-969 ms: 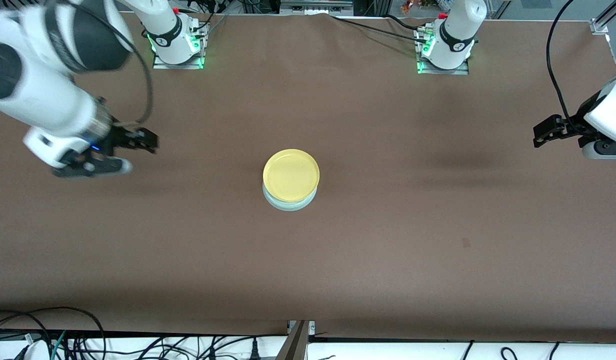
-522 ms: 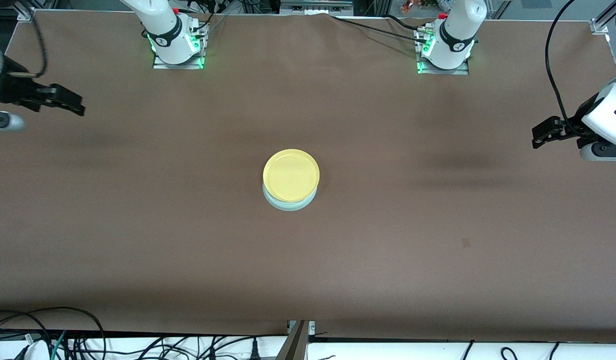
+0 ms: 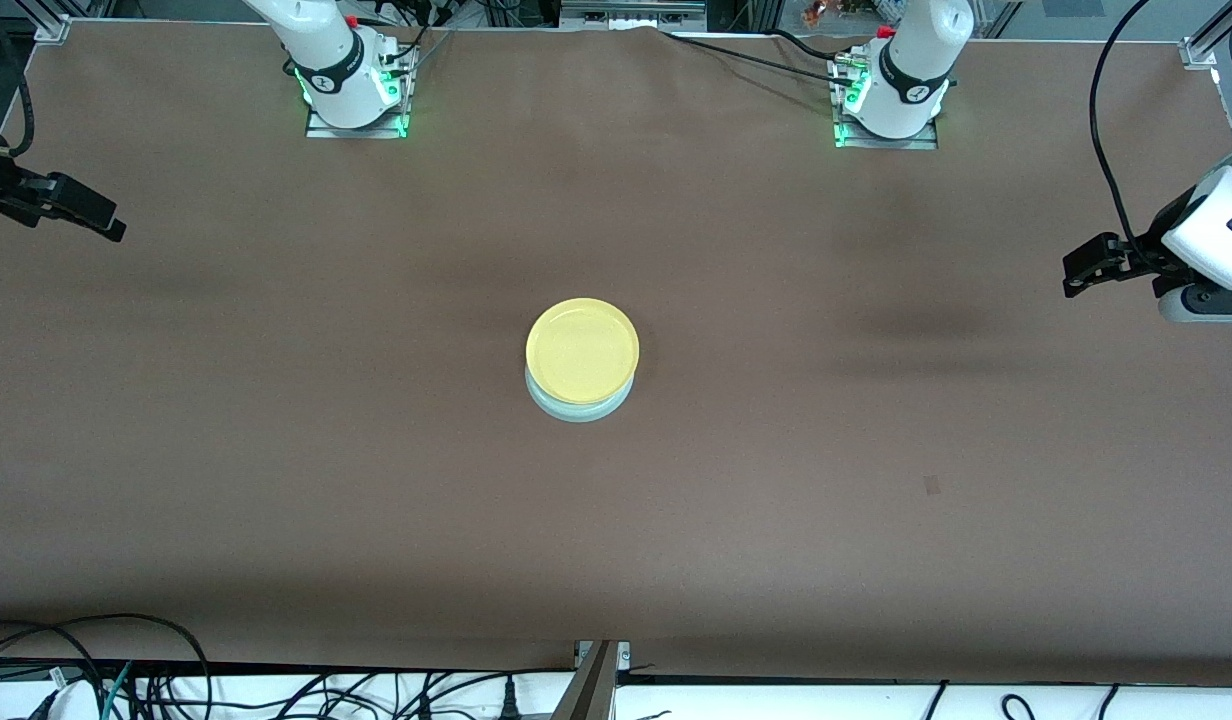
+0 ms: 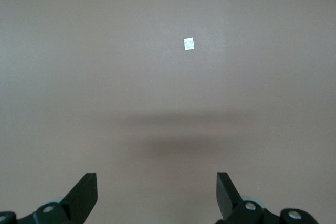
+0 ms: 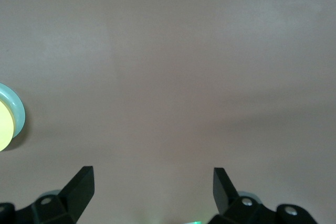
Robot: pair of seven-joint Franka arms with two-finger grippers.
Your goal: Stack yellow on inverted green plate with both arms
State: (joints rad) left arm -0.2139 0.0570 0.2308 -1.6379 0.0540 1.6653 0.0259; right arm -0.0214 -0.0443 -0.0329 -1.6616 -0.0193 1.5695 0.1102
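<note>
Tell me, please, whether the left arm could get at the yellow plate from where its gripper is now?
Probably yes. The left gripper hangs open over the left arm's end of the table, and nothing lies between it and the yellow plate, which sits uncovered on the green plate. The right gripper waits, open, at the table's right-arm end.

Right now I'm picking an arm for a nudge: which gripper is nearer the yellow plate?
Right, slightly. The left gripper hangs toward its table end; the right gripper is out at the other end, nearer to the yellow plate.

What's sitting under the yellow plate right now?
The yellow plate rests on the green plate, of which only a pale crescent of rim shows on the side nearer the front camera. The rest is covered, so whether it is inverted cannot be confirmed.
</note>
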